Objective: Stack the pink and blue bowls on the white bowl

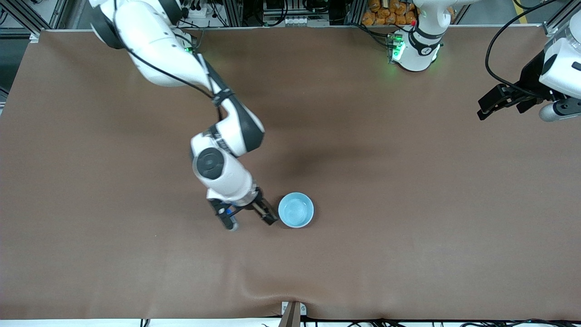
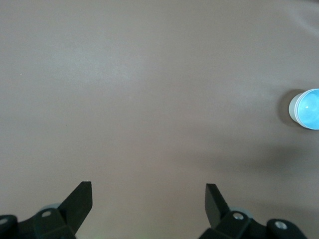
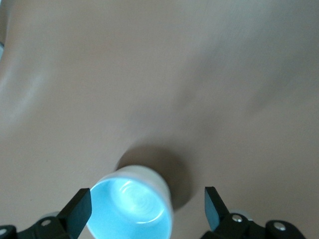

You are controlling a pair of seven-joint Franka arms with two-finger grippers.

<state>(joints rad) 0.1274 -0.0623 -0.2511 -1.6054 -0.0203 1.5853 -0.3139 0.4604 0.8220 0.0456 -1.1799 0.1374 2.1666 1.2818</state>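
Brown table (image 1: 408,181), blue bowl (image 3: 130,209) white-sided

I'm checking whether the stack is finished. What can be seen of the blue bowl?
The blue bowl is small, round, glossy and light sky blue, upright with its mouth up and nothing inside. In the right wrist view a white outer wall shows below its rim, so it seems to sit nested in a white bowl; no pink shows. It stands on the brown table mat. The right tool is open beside it, not touching.
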